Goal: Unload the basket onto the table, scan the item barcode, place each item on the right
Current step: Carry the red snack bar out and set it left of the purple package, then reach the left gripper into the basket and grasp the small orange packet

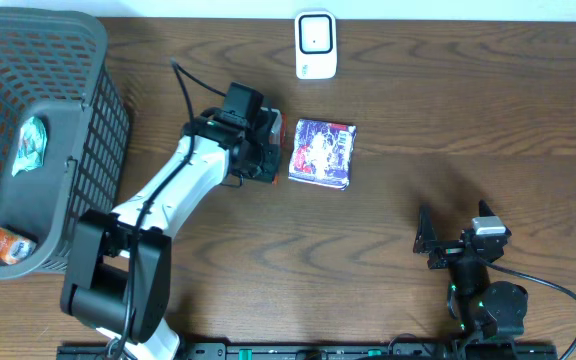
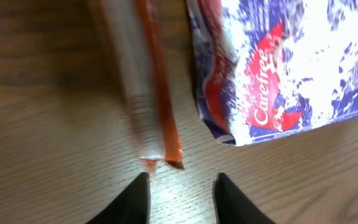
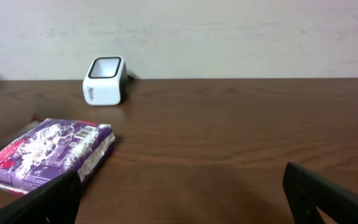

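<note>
As it lies flat, purple pack (image 1: 322,152), squarish, skewed.

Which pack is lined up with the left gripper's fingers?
The thin orange-edged packet: its end lies just ahead of the left gripper. The purple Carefree pack lies off to one side.

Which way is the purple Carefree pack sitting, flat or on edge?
Flat. The purple pack lies broad face up on the table; the right wrist view shows it low on the wood.
</note>
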You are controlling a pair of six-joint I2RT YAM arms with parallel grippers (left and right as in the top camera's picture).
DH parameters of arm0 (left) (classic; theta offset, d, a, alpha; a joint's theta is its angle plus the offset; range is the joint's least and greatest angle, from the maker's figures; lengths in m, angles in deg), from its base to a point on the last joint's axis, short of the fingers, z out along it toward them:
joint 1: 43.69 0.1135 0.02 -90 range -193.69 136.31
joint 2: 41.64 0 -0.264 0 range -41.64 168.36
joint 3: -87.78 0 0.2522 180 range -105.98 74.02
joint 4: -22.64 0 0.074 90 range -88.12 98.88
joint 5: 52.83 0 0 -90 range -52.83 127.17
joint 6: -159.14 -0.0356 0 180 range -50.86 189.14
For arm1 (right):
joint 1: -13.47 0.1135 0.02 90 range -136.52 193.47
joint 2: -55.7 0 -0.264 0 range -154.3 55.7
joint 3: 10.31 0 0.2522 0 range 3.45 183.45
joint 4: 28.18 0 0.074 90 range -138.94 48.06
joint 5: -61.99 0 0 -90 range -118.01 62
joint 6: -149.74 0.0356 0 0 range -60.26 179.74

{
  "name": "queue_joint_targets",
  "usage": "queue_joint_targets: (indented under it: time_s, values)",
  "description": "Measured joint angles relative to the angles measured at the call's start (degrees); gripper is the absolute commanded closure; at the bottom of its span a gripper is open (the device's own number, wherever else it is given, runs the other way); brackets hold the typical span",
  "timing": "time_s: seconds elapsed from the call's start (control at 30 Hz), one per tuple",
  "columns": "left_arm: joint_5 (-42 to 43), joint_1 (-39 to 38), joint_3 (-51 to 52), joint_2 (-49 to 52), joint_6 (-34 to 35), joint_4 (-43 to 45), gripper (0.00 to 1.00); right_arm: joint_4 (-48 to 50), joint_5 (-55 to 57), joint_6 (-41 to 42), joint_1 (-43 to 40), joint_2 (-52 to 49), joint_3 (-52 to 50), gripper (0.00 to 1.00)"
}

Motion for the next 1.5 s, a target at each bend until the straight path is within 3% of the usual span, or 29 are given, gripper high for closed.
queue_joint_targets:
  time_s: [0.1, 0.27, 0.33, 0.37, 0.43, 0.6, 0.73, 0.87, 1.07, 1.5]
  values:
    - [0.07, -0.74, 0.0, -0.11, 1.16, -0.04, 0.48, 0.0, 0.0, 0.0, 0.0, 0.0, 0.0, 0.01]
    - [0.52, -0.39, -0.09, -3.15, 2.14, -0.13, 0.47, 0.0, 0.02, 0.0, 0.0, 0.0, 0.0, 0.01]
    - [0.15, 0.83, -1.38, -7.39, 2.27, -0.17, 0.36, 0.0, 0.0, 0.0, 0.0, 0.0, 0.0, 0.01]
    - [-0.61, 1.81, -2.38, -9.51, 2.45, -0.07, 0.23, 0.0, 0.0, 0.0, 0.0, 0.0, 0.0, 0.01]
    - [-3.17, 4.68, -5.09, -14.29, 2.49, 0.52, 0.16, 0.0, 0.0, 0.0, 0.0, 0.0, 0.0, 0.01]
    - [-18.62, 19.15, -8.61, -27.43, 2.97, 3.98, 0.12, 0.0, 0.0, -0.02, 0.0, 0.0, 0.0, 0.01]
    - [-26.93, 32.24, -9.05, -31.04, 4.44, 1.05, 0.02, 0.0, 0.0, 0.0, 0.0, 0.0, 0.0, 0.01]
    - [-32.3, 45.75, -8.2, -28.5, 11.89, -5.6, 0.02, 0.0, 0.0, 0.0, 0.0, 0.0, 0.0, 0.01]
    - [-34.47, 57.29, -7.08, -21.42, 21.16, -8.85, 0.02, 0.0, 0.0, 0.0, 0.0, 0.0, 0.0, 0.01]
    - [-44.3, 59.69, -6.43, -0.13, 20.33, -13.86, 0.02, 0.0, 0.0, 0.0, 0.0, 0.0, 0.0, 0.01]
